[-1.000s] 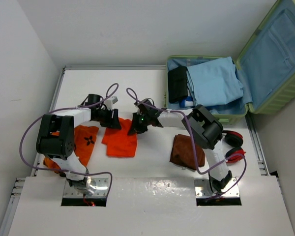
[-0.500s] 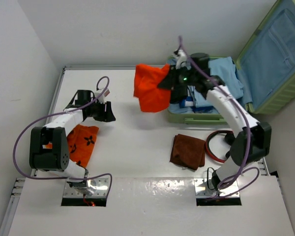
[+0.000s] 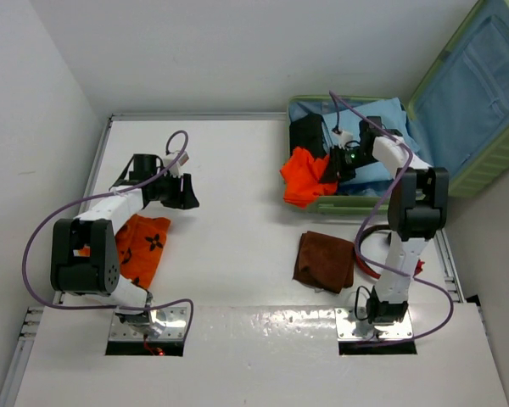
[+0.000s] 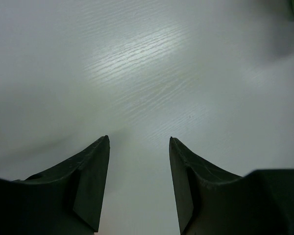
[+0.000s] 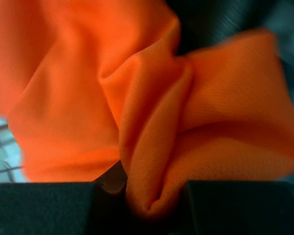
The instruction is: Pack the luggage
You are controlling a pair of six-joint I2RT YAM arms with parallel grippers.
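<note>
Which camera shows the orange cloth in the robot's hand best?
Top external: most of the orange cloth shows, bunched at the luggage rim. Right wrist shows only close-up folds; left wrist shows none of it.

luggage: 1 | plain orange cloth: 1 | patterned orange cloth: 1 | brown cloth: 1 | light-blue garment: 1 | black case: 1 | robot arms: 2
</note>
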